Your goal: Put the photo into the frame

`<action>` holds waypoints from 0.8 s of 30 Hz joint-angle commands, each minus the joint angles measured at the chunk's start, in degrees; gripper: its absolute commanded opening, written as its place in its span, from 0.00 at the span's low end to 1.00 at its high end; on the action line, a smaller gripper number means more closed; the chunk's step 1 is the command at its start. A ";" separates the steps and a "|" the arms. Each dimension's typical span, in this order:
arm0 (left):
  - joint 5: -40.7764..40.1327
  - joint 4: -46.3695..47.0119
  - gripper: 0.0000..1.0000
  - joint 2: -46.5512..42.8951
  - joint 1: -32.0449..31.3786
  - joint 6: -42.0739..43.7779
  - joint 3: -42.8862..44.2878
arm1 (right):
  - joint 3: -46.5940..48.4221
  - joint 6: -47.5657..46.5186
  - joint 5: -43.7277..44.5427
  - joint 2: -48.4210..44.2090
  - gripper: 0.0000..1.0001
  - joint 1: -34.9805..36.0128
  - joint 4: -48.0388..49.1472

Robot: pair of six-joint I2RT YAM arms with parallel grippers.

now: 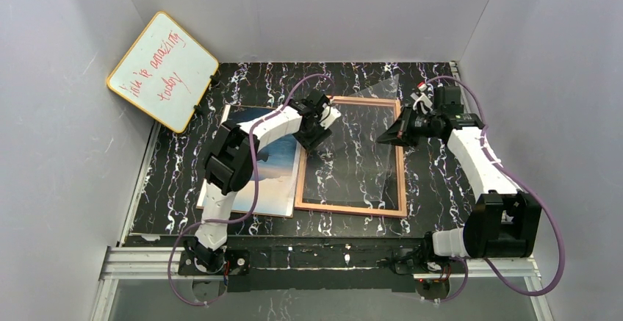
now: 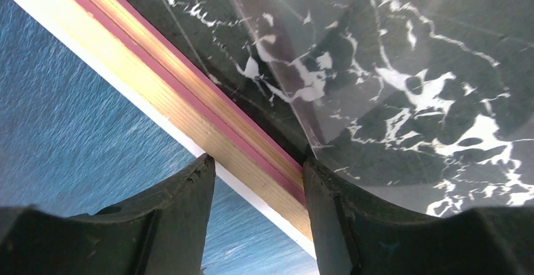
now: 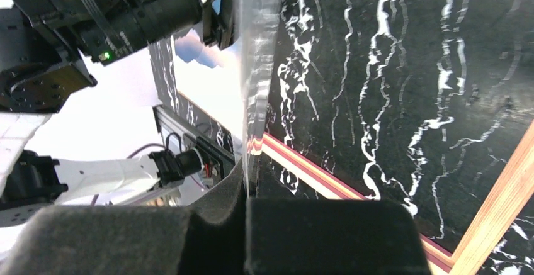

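The left rail of the frame (image 1: 351, 208) is clasped between the left jaws, set half-wide. The clear pane (image 3: 255, 48) is pinched in the closed right jaws and held tilted above the frame, mid-surface (image 1: 441, 189). The photo (image 1: 279, 181) is laid face up just beside the frame's left side.

You've got a light wood frame (image 2: 208, 108) with pink edge, clear glossy pane (image 3: 258, 48), smooth paper photo (image 2: 75, 136), shiny black marble-look table (image 1: 433, 181), matt rubbery pads (image 2: 170, 224).
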 commanded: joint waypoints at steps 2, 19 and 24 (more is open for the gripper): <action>-3.00 -2.82 0.60 -3.67 0.51 2.50 -2.50 | 2.21 0.86 -0.73 1.44 0.01 3.55 2.52; 8.63 -11.23 0.98 -13.76 14.82 -2.46 10.52 | 19.82 1.28 -3.57 6.27 0.01 9.76 1.07; 7.07 -7.68 0.97 -16.35 18.85 -1.87 0.74 | 25.80 3.44 -6.09 6.35 0.01 12.65 2.13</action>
